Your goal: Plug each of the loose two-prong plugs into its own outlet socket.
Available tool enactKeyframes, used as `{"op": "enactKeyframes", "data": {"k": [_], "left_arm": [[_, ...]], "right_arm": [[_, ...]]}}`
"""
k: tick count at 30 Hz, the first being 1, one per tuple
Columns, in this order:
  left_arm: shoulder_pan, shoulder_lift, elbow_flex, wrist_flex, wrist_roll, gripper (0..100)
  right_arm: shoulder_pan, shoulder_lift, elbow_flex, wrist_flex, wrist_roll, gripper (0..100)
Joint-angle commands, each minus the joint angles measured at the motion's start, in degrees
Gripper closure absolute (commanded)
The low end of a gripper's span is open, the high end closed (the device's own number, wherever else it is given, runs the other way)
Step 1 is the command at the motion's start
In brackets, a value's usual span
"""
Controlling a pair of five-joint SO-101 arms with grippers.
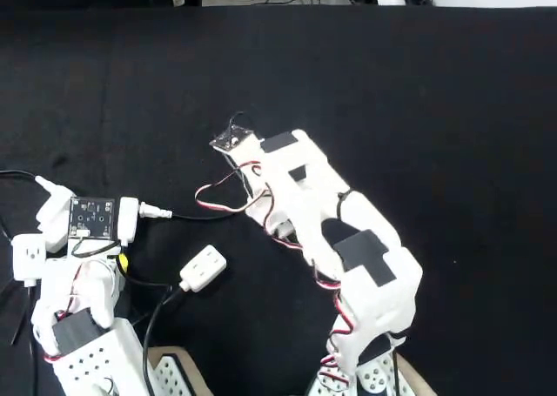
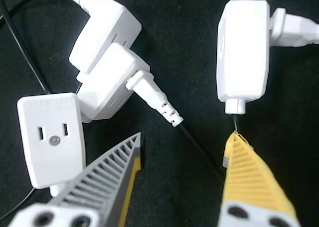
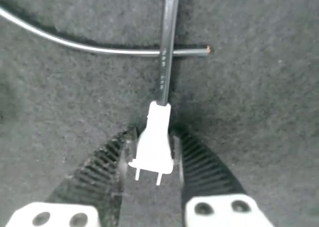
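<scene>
We find one plug gripped and one claw idle at the outlets.
On the black table [image 1: 452, 109], the right arm [image 1: 305, 183] lies stretched toward mid-table. The right claw [image 3: 153, 133] is closed on a white two-prong plug [image 3: 155, 154], prongs toward the wrist, cord [image 3: 167, 47] trailing away. At near left, the left claw [image 2: 185, 137] gapes wide, holding nothing, over clustered white outlets [image 2: 52, 137]. A lone outlet [image 1: 203, 268] lies to their right.

White plastic shells with black patches. Along the right arm [image 1: 335, 239], looped red and white cables. On the left arm [image 1: 83, 322], ribbed jaws in grey and yellow; on the right, black ribbed jaws, 2 holes in each white mount.
</scene>
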Motion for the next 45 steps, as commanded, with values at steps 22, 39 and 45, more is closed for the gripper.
{"op": "enactKeyframes", "data": {"k": [22,39,45], "left_arm": [[0.2,-0.5,0.7,0.6,0.4,73],[0.1,-0.5,0.7,0.6,1.9,73],[0.1,-0.5,0.7,0.6,1.9,73]], "right_arm": [[1.8,-2.9,-9.7,11.8,0.4,72.1],[3.4,-25.1,12.8,-5.0,4.7,94.9],[3.3,-15.3,9.9,-5.5,6.8,94.5]]}}
